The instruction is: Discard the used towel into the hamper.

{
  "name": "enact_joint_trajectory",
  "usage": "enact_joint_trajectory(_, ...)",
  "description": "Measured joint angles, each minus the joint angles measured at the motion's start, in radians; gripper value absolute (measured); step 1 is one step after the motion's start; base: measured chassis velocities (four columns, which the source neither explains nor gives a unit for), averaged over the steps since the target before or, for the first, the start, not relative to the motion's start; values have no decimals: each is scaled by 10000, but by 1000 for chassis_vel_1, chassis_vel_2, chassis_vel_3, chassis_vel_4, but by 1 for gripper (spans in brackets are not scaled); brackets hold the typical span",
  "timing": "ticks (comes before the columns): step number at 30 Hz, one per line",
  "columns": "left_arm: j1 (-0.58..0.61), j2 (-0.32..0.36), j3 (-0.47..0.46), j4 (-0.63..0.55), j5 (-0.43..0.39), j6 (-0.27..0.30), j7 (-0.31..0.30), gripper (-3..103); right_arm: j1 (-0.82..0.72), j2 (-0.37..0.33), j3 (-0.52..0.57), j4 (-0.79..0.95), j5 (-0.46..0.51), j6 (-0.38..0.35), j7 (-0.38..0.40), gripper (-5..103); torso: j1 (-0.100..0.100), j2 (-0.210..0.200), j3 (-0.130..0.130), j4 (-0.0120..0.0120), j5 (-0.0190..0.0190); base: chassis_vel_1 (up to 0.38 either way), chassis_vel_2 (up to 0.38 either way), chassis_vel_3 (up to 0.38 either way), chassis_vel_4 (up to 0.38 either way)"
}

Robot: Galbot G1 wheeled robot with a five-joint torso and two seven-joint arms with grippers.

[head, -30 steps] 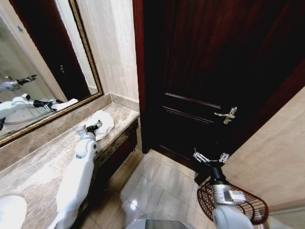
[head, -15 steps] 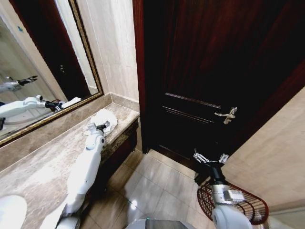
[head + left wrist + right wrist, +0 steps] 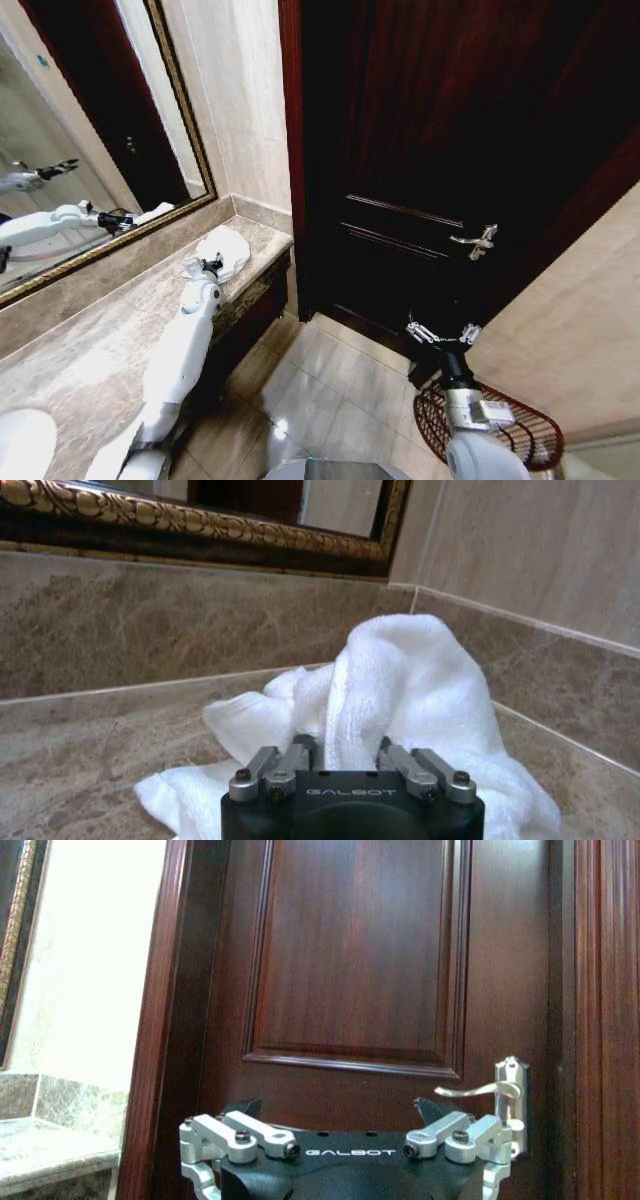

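Left gripper closing on the towel at the far end of the counter; right gripper idle above the hamper.

The white towel (image 3: 222, 252) lay crumpled on the marble counter (image 3: 90, 350), in the far corner below the gold-framed mirror (image 3: 80, 150), close to the wall. One fold stood upright from the heap, its long axis roughly vertical, and the rest spread flat around it. The left gripper (image 3: 342, 759) was closing its fingers on the base of that raised fold, the cloth between them not yet pinched. The hamper (image 3: 520, 430) stood on the tiled floor at the near right, open mouth facing up; its contents could not be determined. The right gripper (image 3: 442, 333) hung near the hamper's far rim with fingers spread, grasping nothing, facing the dark wooden door (image 3: 360, 960) and its metal handle (image 3: 490, 1091).
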Motion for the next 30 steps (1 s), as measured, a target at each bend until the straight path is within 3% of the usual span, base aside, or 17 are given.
enact_joint_trajectory(1,0,0,0,0,0,0,0,34,0,0,0,0,0,0,0,100,0,0,0,0,0,0,0,0,0)
enact_joint_trajectory(6,59,89,-93,-115,0,-75,114,12,-11,67,-35,-39,-59,63,0,100,0,0,0,0,0,0,0,0,0)
enact_joint_trajectory(11,262,113,-241,-375,-9,-74,182,4,43,70,-59,-120,-60,58,20,100,0,0,0,1,0,0,0,0,0)
enact_joint_trajectory(15,388,120,-348,-598,-112,-128,258,4,84,81,-110,-127,-62,39,11,100,0,0,0,0,0,0,0,0,0)
enact_joint_trajectory(23,1082,132,-828,-1731,-598,-824,654,4,118,88,-134,-124,-64,38,-55,100,0,0,0,0,0,0,0,0,0)
enact_joint_trajectory(30,2462,116,-1286,-4079,-821,-1119,1089,4,152,139,-211,-128,-102,41,-39,100,0,0,-1,0,3,0,0,0,0)
